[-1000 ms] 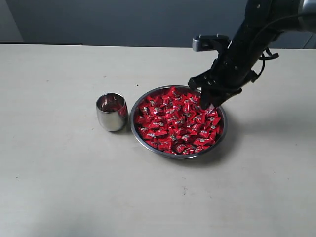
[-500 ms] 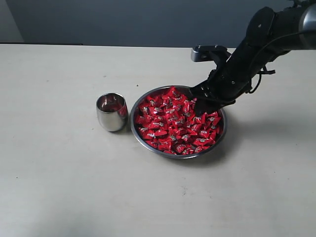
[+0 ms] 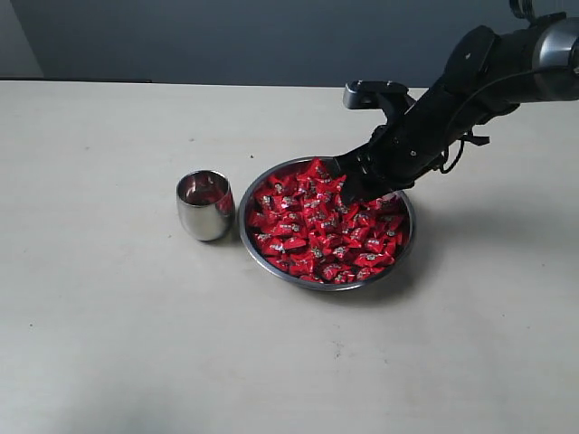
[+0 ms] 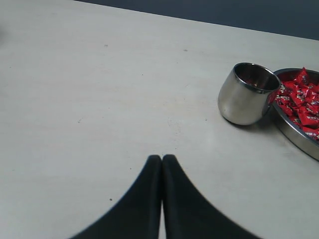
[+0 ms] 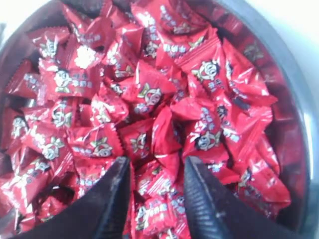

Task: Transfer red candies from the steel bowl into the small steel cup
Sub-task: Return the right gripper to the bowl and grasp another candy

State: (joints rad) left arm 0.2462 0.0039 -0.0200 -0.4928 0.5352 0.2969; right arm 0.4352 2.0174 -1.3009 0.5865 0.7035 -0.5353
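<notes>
A wide shallow steel bowl [image 3: 331,287] of shiny red wrapped candies [image 3: 317,231] sat mid-way along the counter [image 3: 109,353], just beside a small polished steel cup [image 3: 205,215]. The right tool [image 5: 157,172] rested among the candies with its fingers apart. The left tool [image 4: 162,158] was pressed together.

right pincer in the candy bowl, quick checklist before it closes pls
1. Right pincer jaws apart: ok.
2. Tips over the red candies inside the steel bowl: ok.
3. A candy lies between the jaws: ok, seen in the right wrist view.
4. Only one candy will be caught: cannot tell, they crowd together.
5. Small steel cup upright, mouth unblocked, beside the bowl: ok.
6. Left pincer shut and apart from the cup: ok.
</notes>
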